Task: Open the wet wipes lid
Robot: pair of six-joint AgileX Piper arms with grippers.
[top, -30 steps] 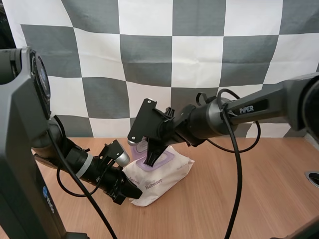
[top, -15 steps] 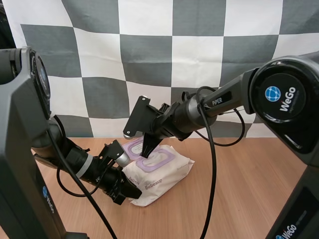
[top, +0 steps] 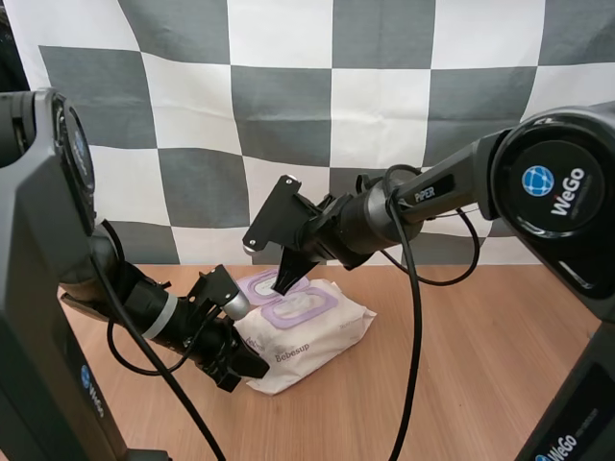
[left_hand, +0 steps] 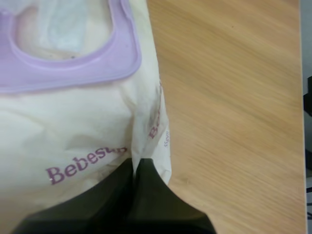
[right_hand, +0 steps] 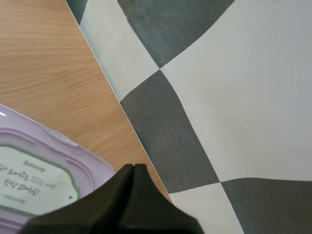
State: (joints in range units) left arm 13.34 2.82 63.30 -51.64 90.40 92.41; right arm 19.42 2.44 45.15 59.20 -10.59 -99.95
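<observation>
Left gripper (top: 258, 368) is pinching the seam of the Bebesup wet wipes pack (top: 322, 331); right gripper (top: 282, 284) — fingers pressed together — is hovering over the open lid (top: 255, 285), which a nudge could reclose.

Support surface: a wooden table (top: 480, 365) with a light grain, level. One item lies directly on it, the pack (top: 317, 331), in white wrap with lilac print.

The pack's corner seam is pinched between the tips of the left gripper (left_hand: 134, 163), and the body of the pack extends away from those fingers. Bare table lies just beside them on the seam side.

The lilac lid (right_hand: 44, 180) is folded back. Its rim is just beside the tips of the right gripper (right_hand: 132, 166), which are pressed together. Bare table lies beyond them. Whether the lid touches the table cannot be told.
</observation>
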